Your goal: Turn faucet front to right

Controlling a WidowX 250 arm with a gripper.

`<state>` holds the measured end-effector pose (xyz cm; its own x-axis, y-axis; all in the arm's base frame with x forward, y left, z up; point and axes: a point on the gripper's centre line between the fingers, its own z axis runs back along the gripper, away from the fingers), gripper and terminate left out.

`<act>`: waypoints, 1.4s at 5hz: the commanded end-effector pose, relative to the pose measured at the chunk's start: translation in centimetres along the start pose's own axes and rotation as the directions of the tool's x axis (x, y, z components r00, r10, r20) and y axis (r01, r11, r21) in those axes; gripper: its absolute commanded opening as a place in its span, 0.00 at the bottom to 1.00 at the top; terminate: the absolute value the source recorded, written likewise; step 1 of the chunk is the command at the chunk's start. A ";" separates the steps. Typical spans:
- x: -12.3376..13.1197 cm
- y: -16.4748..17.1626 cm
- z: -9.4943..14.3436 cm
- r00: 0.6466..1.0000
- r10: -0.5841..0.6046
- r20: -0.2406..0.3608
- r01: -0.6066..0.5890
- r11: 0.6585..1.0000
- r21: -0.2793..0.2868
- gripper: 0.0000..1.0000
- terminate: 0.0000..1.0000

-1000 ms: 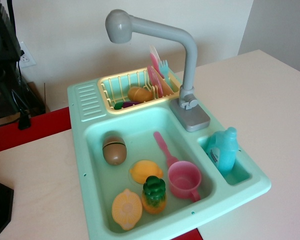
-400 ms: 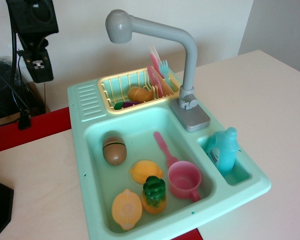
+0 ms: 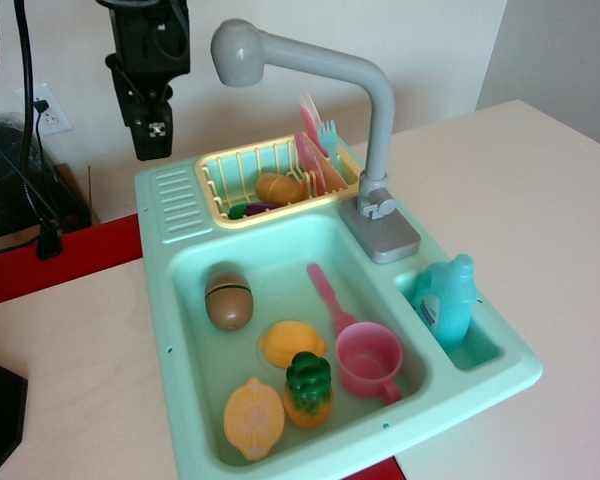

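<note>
The grey faucet stands upright on its rectangular grey base at the back right of the mint-green toy sink. Its bent arm reaches left, and the round head hangs above the yellow dish rack. My black gripper hangs in the air left of the head, above the sink's back left corner and apart from the faucet. It holds nothing. Its fingers overlap from this angle, so I cannot tell whether they are open or shut.
The basin holds a pink cup, a pink brush, a pineapple, two lemon pieces and a brown egg-shaped toy. A blue bottle stands in the side pocket. The rack holds toy food and pink plates.
My gripper has come into view from the upper left and moved right, closer to the faucet head. The faucet and sink items have not moved.
</note>
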<state>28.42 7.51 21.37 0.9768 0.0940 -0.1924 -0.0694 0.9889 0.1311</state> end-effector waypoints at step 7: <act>-0.3 -10.2 1.2 0.968 -0.246 0.054 0.238 0.964 0.118 1.00 0.00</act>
<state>28.44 -0.12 19.59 0.9698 -0.0965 -0.2239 0.1494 0.9609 0.2329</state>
